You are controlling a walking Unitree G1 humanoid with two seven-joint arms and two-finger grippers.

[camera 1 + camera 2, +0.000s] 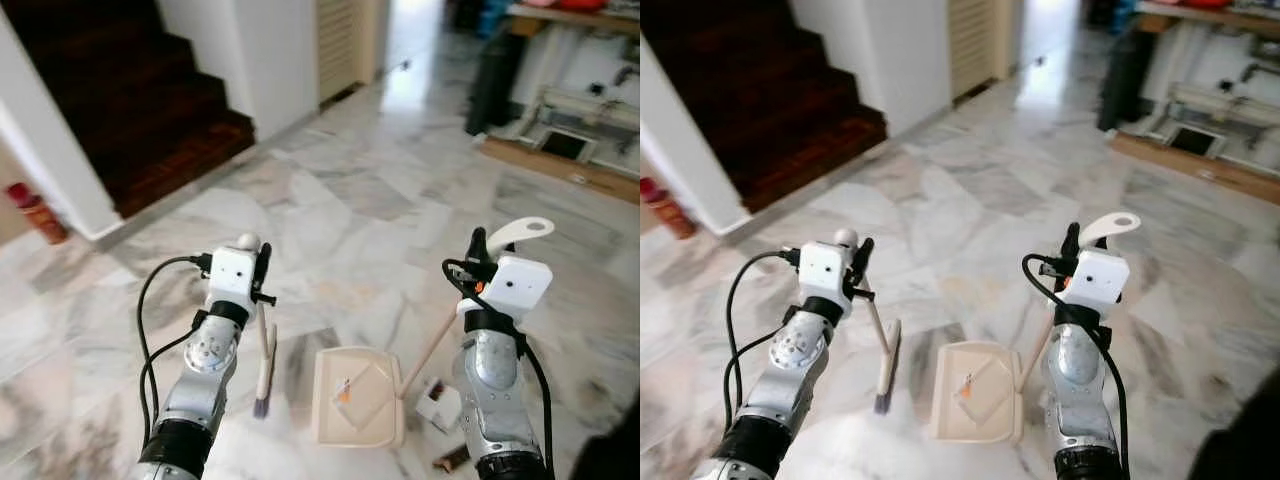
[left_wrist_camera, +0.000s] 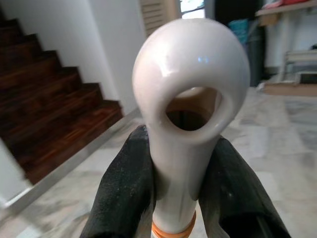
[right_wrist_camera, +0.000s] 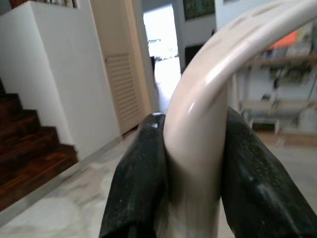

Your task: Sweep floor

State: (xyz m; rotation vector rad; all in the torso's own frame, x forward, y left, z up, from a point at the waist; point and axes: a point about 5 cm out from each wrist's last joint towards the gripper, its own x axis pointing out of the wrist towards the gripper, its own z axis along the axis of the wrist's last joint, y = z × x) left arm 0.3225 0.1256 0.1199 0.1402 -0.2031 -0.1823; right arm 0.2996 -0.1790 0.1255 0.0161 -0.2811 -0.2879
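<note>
Marble floor, broom and dustpan held ready

Marble floor (image 1: 400, 190), grey-veined and glossy, lay under both arms. Nearest the robot, a cream dustpan (image 1: 357, 396) sat flat on the tiles with a small orange scrap (image 1: 344, 393) in its tray. Its long handle rose up to the right gripper (image 3: 193, 168), whose black fingers (image 3: 136, 173) were clamped on the pale, curved grip. Just right of the pan lay a small white box (image 1: 437, 403) and, nearer still, a dark bit of debris (image 1: 450, 461).

Left of the pan, a long-handled broom (image 1: 264, 372) stood nearly upright, dark bristles touching the floor. The left gripper (image 2: 181, 183) was closed tight on its white handle, just below the looped end.

The left wrist view showed that loop's hanging hole and an orange band near the handle's top, details too small in the head views. The right wrist view showed a louvred door (image 3: 121, 84) and a bright doorway beyond.

Farther off, dark wooden stairs (image 1: 140, 90) rose at the left beside a white wall, a red bottle (image 1: 35, 212) stood at its foot, and a cluttered workbench (image 1: 575, 90) stood at the far right.
</note>
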